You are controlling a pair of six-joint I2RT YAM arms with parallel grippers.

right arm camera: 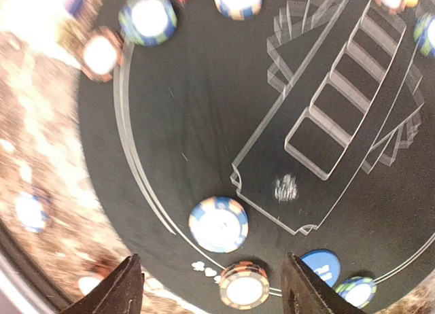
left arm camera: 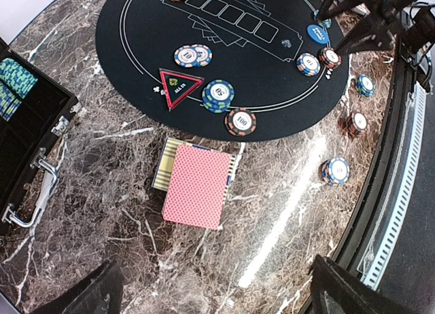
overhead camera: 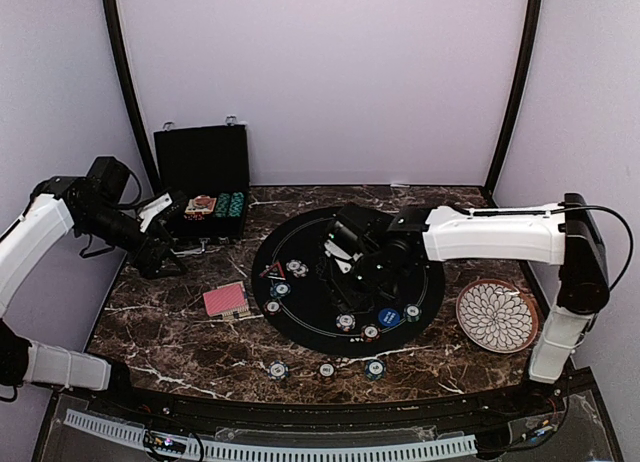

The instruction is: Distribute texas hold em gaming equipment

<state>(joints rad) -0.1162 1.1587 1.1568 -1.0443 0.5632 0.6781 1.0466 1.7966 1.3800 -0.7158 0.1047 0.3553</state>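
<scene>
Over the round black mat [overhead camera: 290,242], the right gripper [right arm camera: 211,259] hangs with its fingers spread and nothing between them. Beneath it, a blue-and-orange chip [right arm camera: 217,223] and a red-edged chip [right arm camera: 243,285] lie flat near the printed line, and the blue disc button [right arm camera: 325,265] sits just beside them. The left gripper [left arm camera: 216,263] is also released and empty, hovering over the marble near the red-backed deck of cards [left arm camera: 197,185], which rests just off the mat's edge. Across the mat are the triangle marker [left arm camera: 180,88], a teal-blue chip stack [left arm camera: 217,95] and a red chip [left arm camera: 241,121]. Three more chips [overhead camera: 327,370] sit on the marble toward the near edge.

The chips look rigid, light and smooth-rimmed. Lying flat, they likely need a pinch across the rim, and a stacked pair may shear apart. The deck is probably slick and flexible. Its lower cards already show skewed, so a grip spanning both long edges seems safest against fanning.
</scene>
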